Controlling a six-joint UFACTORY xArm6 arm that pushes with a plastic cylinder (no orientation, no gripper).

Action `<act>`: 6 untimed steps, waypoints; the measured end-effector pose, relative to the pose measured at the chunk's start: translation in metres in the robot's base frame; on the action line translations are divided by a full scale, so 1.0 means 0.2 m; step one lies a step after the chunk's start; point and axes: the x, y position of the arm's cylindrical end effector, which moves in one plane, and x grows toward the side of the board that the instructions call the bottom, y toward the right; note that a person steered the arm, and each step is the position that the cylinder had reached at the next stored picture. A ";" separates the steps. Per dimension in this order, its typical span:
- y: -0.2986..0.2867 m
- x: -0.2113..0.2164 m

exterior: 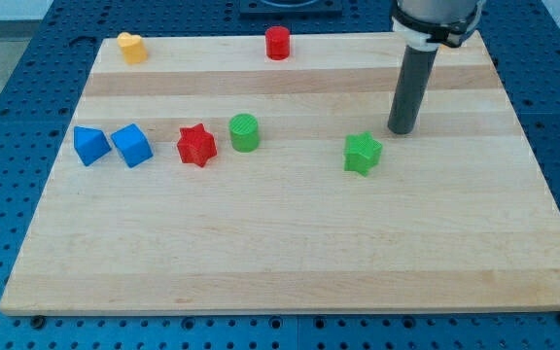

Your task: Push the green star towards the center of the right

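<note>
The green star (pixel 363 153) lies on the wooden board (pixel 290 262), right of the middle. My tip (pixel 401 130) stands on the board just up and to the right of the star, a small gap apart from it. The dark rod rises from the tip to the view's top.
A green cylinder (pixel 244 132) and a red star (pixel 196 146) lie left of the middle. Two blue blocks (pixel 90 145) (pixel 131 145) sit at the view's left. A yellow block (pixel 131 47) and a red cylinder (pixel 277 43) sit near the board's top edge.
</note>
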 end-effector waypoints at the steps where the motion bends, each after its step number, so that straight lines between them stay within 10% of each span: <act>1: -0.08 0.00; 4: -0.57 0.27; 6: -0.05 0.22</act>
